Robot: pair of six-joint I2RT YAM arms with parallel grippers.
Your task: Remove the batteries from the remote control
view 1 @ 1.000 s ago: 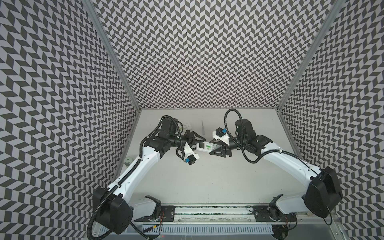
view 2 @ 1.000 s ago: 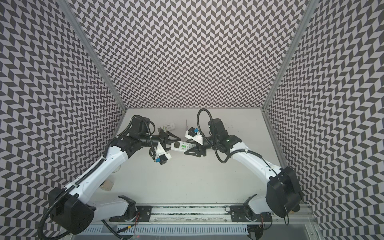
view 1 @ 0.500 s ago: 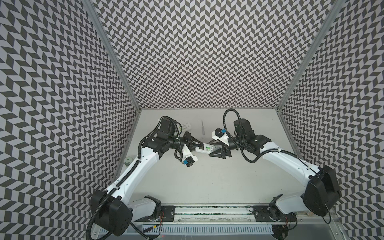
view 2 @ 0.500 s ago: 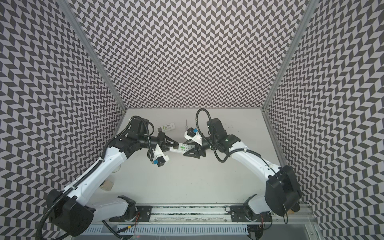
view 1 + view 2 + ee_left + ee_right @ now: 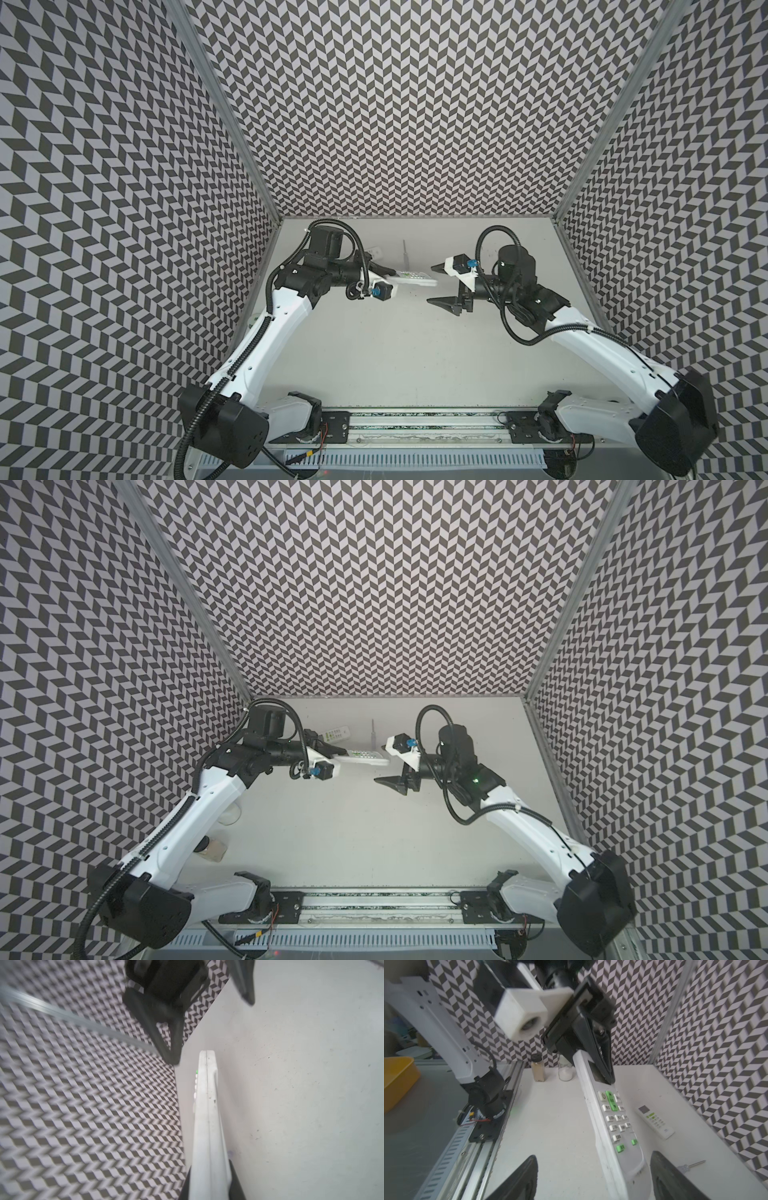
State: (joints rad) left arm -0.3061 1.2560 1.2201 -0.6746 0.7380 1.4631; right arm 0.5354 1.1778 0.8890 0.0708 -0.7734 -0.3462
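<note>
Left gripper [image 5: 385,272] clamped on remote [image 5: 415,277], held off worktop [image 5: 395,353], buttons up, long axis 9-to-3 in both top views, free end just at 9 o'clock of right gripper [image 5: 433,283], spread wide, empty; batteries unseen, likely inside remote.

The remote [image 5: 415,277] clamped in the left hand [image 5: 388,272] juts into the wide gap of the spread right hand [image 5: 431,284], blocking it, with a second remote [image 5: 337,734] and a screwdriver [image 5: 406,255] lying beyond, while the tabletop [image 5: 395,353] beneath both hands is bare.
</note>
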